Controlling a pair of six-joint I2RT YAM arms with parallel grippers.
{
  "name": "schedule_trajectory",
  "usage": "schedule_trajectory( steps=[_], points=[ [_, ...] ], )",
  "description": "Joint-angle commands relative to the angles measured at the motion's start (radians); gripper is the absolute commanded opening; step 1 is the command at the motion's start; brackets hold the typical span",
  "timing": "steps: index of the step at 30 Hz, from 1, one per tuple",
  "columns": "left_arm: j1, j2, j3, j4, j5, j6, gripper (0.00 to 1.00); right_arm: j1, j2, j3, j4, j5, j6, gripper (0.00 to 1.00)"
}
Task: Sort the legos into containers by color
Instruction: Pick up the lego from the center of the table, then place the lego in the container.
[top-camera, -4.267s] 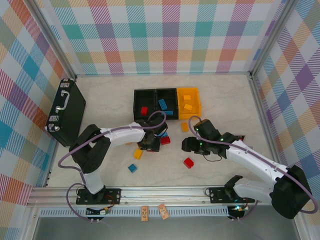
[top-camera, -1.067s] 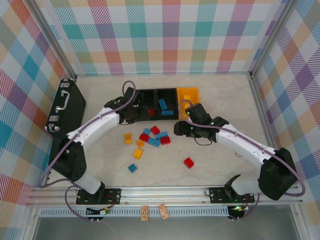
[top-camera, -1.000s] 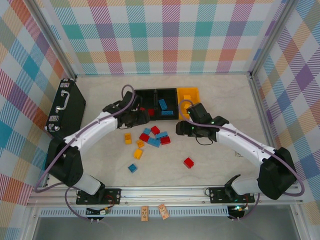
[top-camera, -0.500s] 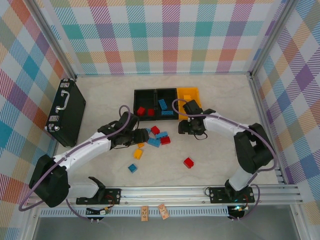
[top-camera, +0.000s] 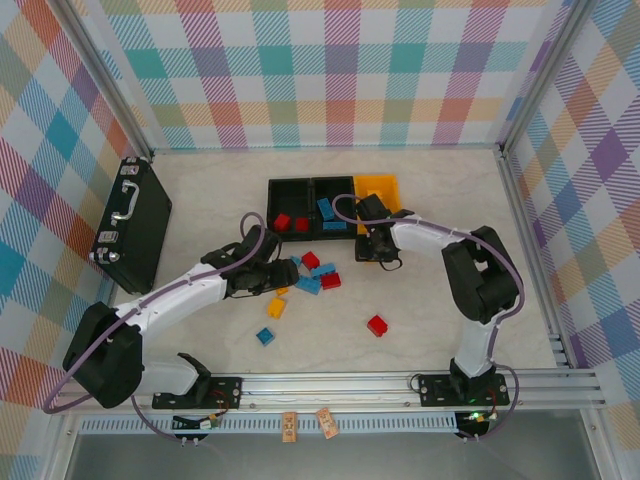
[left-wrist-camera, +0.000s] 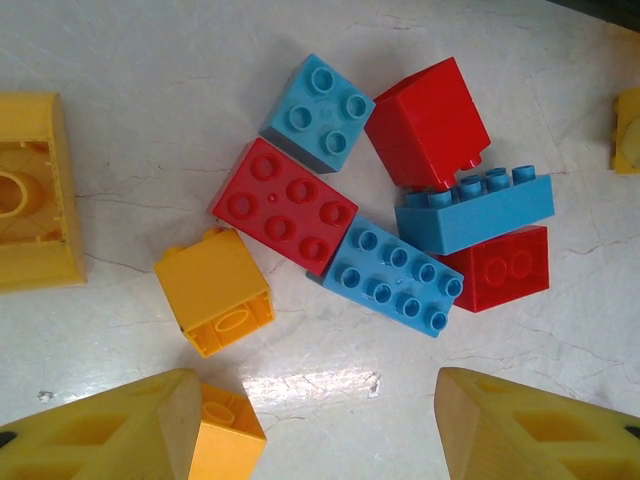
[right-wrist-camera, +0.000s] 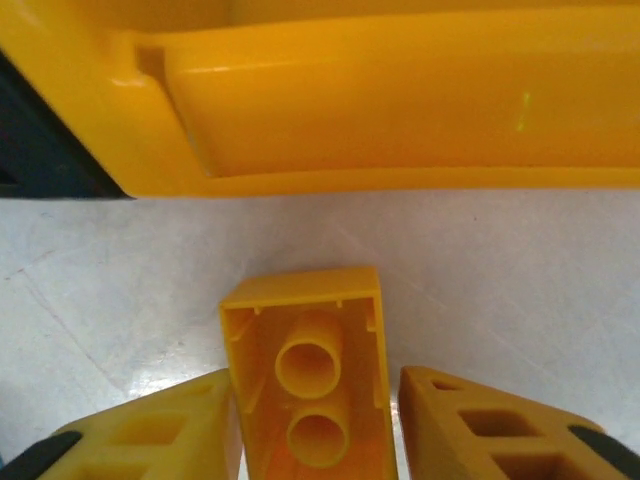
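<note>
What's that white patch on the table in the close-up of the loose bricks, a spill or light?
Left wrist view: just glare on the glossy table, below the sharply focused bricks; the near jaws look soft. Right wrist view: a fainter sheen beside the upside-down yellow brick. Top view: even light, soft shadows.

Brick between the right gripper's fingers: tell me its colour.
The brick is yellow-orange; the right wrist view shows it best.
</note>
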Motion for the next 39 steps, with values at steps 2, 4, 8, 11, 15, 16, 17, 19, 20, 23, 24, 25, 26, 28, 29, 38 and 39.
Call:
schedule_trajectory(
  steps=[2, 4, 8, 11, 15, 16, 17, 19, 20, 23, 24, 25, 26, 28, 29, 38, 39],
  points=[
    [-0.009, 0.019, 0.005, 0.011, 0.002, -0.008, 0.62, 0.001, 0.000, 0.027, -0.029, 0.013, -0.021, 0.34],
    [-0.009, 0.030, 0.012, 0.014, 0.005, -0.006, 0.62, 0.003, -0.021, 0.016, -0.037, 0.012, -0.024, 0.28],
    [-0.013, 0.046, 0.026, 0.024, 0.017, -0.007, 0.62, 0.006, -0.099, -0.019, -0.056, 0.008, -0.020, 0.27],
    [-0.019, 0.050, 0.040, 0.030, 0.017, -0.004, 0.62, 0.004, -0.174, -0.049, -0.074, 0.006, -0.019, 0.26],
    [-0.026, 0.052, 0.056, 0.033, 0.022, -0.002, 0.62, -0.004, -0.259, -0.044, -0.117, 0.019, -0.031, 0.27],
    [-0.029, 0.052, 0.059, 0.038, 0.025, -0.002, 0.62, -0.010, -0.275, -0.036, -0.128, 0.021, -0.034, 0.27],
    [-0.032, 0.052, 0.062, 0.042, 0.027, -0.002, 0.62, -0.018, -0.285, -0.023, -0.137, 0.021, -0.036, 0.27],
    [-0.037, 0.050, 0.068, 0.048, 0.031, -0.001, 0.62, -0.036, -0.288, 0.005, -0.151, 0.016, -0.042, 0.27],
    [-0.041, 0.047, 0.073, 0.052, 0.031, -0.002, 0.62, -0.046, -0.284, 0.026, -0.157, 0.013, -0.047, 0.27],
    [-0.055, 0.036, 0.079, 0.065, 0.032, -0.002, 0.62, -0.071, -0.252, 0.089, -0.170, 0.010, -0.064, 0.27],
    [-0.057, 0.031, 0.079, 0.065, 0.031, -0.002, 0.62, -0.081, -0.238, 0.109, -0.171, 0.004, -0.069, 0.28],
    [-0.060, 0.028, 0.082, 0.064, 0.031, -0.002, 0.62, -0.094, -0.218, 0.131, -0.170, -0.010, -0.070, 0.28],
    [-0.063, 0.025, 0.081, 0.065, 0.030, -0.002, 0.62, -0.107, -0.196, 0.156, -0.173, -0.027, -0.068, 0.28],
    [-0.066, 0.023, 0.080, 0.061, 0.027, -0.002, 0.62, -0.127, -0.156, 0.199, -0.173, -0.050, -0.067, 0.28],
    [-0.067, 0.023, 0.078, 0.059, 0.025, -0.002, 0.62, -0.133, -0.132, 0.223, -0.173, -0.057, -0.069, 0.28],
    [-0.071, 0.009, 0.056, 0.050, 0.003, -0.014, 0.62, -0.170, 0.090, 0.445, -0.241, -0.043, -0.078, 0.28],
    [-0.072, 0.010, 0.056, 0.048, 0.001, -0.014, 0.62, -0.172, 0.109, 0.466, -0.252, -0.038, -0.076, 0.28]
  ],
)
